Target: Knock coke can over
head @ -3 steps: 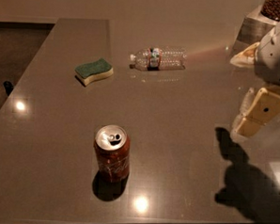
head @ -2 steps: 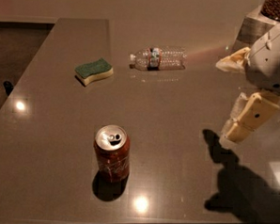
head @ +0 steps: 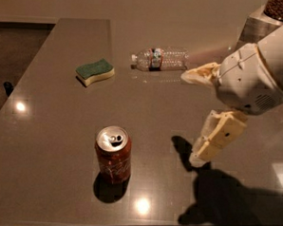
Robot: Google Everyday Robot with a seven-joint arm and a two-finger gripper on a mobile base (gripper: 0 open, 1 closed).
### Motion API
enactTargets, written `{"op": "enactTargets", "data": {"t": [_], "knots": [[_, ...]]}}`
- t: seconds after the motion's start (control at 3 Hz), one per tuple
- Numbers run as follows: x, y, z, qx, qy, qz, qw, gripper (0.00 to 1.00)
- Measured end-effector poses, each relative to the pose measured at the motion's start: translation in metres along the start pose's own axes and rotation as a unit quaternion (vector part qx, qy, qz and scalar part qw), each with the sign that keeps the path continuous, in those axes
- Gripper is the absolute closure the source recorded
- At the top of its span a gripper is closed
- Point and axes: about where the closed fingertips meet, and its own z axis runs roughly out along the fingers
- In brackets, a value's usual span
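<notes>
The coke can (head: 113, 155) is red-brown with a silver top and pull tab. It stands upright on the grey table (head: 51, 110), near the front and left of centre. My gripper (head: 189, 119) comes in from the right and hovers over the table to the right of the can, clearly apart from it. Its two cream fingers are spread wide, one fingertip (head: 187, 78) higher and farther back, the other (head: 197, 158) also well above the table. Nothing is between them.
A clear plastic water bottle (head: 159, 59) lies on its side at the back of the table. A green and yellow sponge (head: 94, 71) lies at the back left. A grey container with brown contents (head: 280, 10) stands at the back right. The table's front edge is just below the can.
My gripper has moved left across the table, closer to the coke can. The can, bottle and sponge have not moved.
</notes>
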Motion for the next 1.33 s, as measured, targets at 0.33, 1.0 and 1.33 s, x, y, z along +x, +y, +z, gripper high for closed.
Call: {"op": "enactTargets", "data": {"t": [0.33,1.0,1.33], "knots": [[-0.027,0.016,0.037,-0.041,-0.036,-0.028,0.9982,0.00],[-0.046,0.034,0.076,-0.090,-0.059,-0.043,0.9933,0.00],[-0.058,0.040,0.087,-0.110,-0.073,-0.048,0.9901,0.00]]}}
